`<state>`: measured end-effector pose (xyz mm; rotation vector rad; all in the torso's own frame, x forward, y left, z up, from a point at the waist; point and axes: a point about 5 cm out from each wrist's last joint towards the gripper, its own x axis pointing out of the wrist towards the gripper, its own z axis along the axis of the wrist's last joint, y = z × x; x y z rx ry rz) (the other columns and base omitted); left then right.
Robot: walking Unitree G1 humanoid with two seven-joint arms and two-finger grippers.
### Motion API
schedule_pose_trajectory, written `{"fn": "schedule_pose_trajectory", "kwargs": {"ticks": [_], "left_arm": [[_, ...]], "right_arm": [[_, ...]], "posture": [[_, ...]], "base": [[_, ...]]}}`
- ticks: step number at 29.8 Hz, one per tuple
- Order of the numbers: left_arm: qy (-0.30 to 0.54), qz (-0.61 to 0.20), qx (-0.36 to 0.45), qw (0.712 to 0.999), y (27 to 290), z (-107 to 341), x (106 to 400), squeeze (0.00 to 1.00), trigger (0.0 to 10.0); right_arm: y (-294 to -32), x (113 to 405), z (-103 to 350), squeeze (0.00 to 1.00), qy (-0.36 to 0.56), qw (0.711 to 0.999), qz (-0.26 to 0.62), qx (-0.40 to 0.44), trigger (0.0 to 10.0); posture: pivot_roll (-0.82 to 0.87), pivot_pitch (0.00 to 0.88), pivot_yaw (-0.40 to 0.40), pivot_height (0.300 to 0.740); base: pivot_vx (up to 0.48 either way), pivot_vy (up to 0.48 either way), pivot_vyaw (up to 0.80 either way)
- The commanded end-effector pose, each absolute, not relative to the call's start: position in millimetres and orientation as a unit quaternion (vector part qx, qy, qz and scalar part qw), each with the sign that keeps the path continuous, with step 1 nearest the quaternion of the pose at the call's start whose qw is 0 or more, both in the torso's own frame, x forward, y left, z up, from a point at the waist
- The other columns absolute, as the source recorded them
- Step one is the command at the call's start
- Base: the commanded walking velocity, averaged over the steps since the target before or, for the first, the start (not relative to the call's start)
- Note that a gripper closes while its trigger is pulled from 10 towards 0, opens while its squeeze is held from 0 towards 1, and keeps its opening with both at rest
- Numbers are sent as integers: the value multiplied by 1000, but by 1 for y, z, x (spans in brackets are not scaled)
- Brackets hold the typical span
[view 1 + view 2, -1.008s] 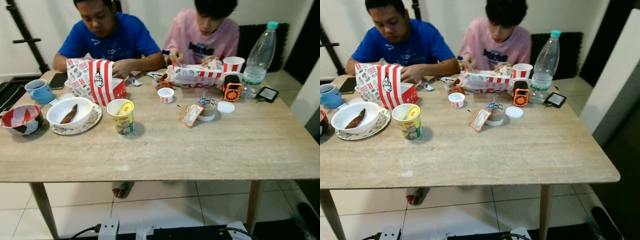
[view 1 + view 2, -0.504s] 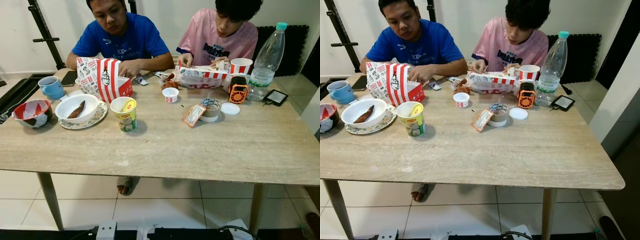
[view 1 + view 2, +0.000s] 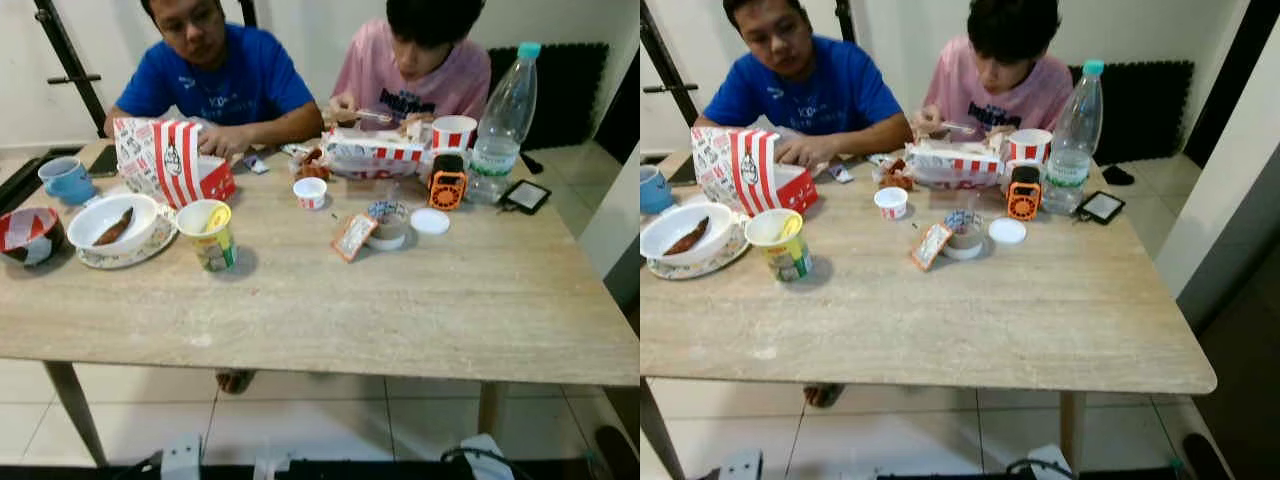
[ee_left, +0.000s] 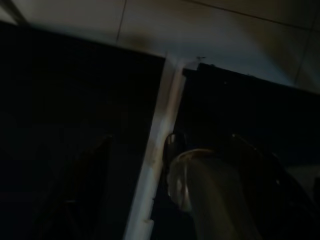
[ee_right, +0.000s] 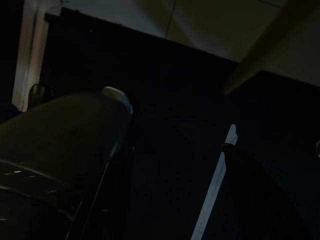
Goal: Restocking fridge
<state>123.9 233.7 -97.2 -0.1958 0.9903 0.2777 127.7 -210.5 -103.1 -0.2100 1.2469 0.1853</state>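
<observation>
Restocking looks barely begun, judging by the scene: no fridge in sight, nothing carried. Robot faces the bench [image 3: 400, 310], two people seated at the far side eating. Likeliest fridge item is the water bottle [image 3: 503, 122], upright at the far right of the bench, just beside an orange gadget [image 3: 446, 184]. Noodle cup [image 3: 208, 233] and bowl [image 3: 112, 220] stand to the left. Both arms hang low in shade; wrist views too dark, so cannot tell how the jaws stand.

1. The near half of the table [image 3: 330, 320], across the lower middle of the frame, is open.
2. The far half is crowded: noodle cup [image 3: 209, 234], white bowl [image 3: 110, 220], striped box [image 3: 172, 161], water bottle [image 3: 501, 112].
3. Two seated people [image 3: 215, 75] block the upper edge.
</observation>
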Motion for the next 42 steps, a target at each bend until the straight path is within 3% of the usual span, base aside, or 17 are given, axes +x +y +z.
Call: {"fn": "schedule_pose_trajectory", "kwargs": {"ticks": [1, 6, 8, 9, 10, 17, 20, 25, 26, 33, 34, 35, 36, 38, 39, 41, 42], "left_arm": [[462, 178, -95, 863, 253, -94, 118, 0, 10000], [415, 302, -110, 851, 293, -82, 110, 0, 10000], [355, 439, -126, 815, 337, -64, 94, 0, 10000], [328, 489, -135, 797, 353, -56, 87, 408, 10000], [298, 532, -142, 780, 369, -47, 82, 1000, 10000], [156, 656, -158, 721, 430, 4, 70, 1000, 10000], [82, 669, -143, 724, 455, 37, 82, 1000, 10000], [-27, 638, -126, 760, 478, 88, 112, 1000, 10000], [-87, 592, -79, 797, 486, 128, 140, 1000, 10000], [-179, 454, -35, 872, 475, 183, 192, 1000, 10000], [-194, 396, -20, 897, 466, 194, 209, 408, 10000], [-196, 314, 14, 929, 449, 205, 231, 0, 10000], [-196, 314, 14, 929, 449, 205, 231, 0, 10000], [-172, 182, 87, 964, 416, 215, 265, 0, 10000], [-172, 182, 87, 964, 416, 215, 265, 0, 10000], [-124, 37, 175, 976, 376, 214, 296, 0, 10000], [-124, 37, 175, 976, 376, 214, 296, 0, 10000]], "right_arm": [[-208, 128, -103, 0, 581, 804, 88, -96, 10000], [-208, 127, -104, 0, 582, 803, 89, -95, 10000], [-208, 127, -104, 0, 582, 802, 89, -96, 10000], [-208, 126, -104, 0, 583, 802, 90, -96, 10000], [-208, 126, -104, 0, 583, 802, 90, -96, 10000], [-209, 126, -104, 0, 583, 802, 89, -97, 10000], [-209, 125, -104, 0, 584, 801, 89, -97, 10000], [-210, 125, -104, 0, 584, 801, 89, -98, 10000], [-210, 124, -104, 0, 585, 800, 89, -98, 10000], [-209, 123, -105, 0, 586, 800, 90, -98, 10000], [-209, 123, -105, 0, 586, 799, 91, -98, 10000], [-209, 123, -105, 0, 586, 799, 91, -98, 10000], [-209, 123, -105, 0, 586, 799, 91, -98, 10000], [-209, 122, -105, 0, 587, 798, 92, -99, 10000], [-209, 122, -105, 0, 587, 798, 92, -99, 10000], [-209, 121, -105, 0, 588, 797, 93, -100, 10000], [-209, 121, -105, 0, 588, 797, 93, -100, 10000]], "posture": [[-16, 0, 19, 740], [-16, 0, 19, 740], [-12, 0, 20, 740], [-12, 0, 20, 740], [-12, 0, 20, 740], [-13, 0, 19, 740], [-13, 0, 19, 740], [-13, 0, 19, 740], [-13, 0, 20, 740], [-11, 0, 20, 740], [-11, 0, 20, 740], [-10, 0, 18, 740], [-10, 0, 18, 740], [-7, 0, 18, 740], [-7, 0, 18, 740], [-10, 0, 21, 740], [-10, 0, 21, 740]], "base": [[0, 0, 0], [0, 0, 0], [0, 0, 0], [0, 0, 0], [0, 0, 0], [0, 0, 0], [0, 0, 0], [0, 0, 0], [0, 0, 0], [0, 0, 0], [0, 0, 0], [0, 0, 0], [0, 0, 0], [0, 0, 0], [0, 0, 0], [0, 0, 0], [0, 0, 0]]}}
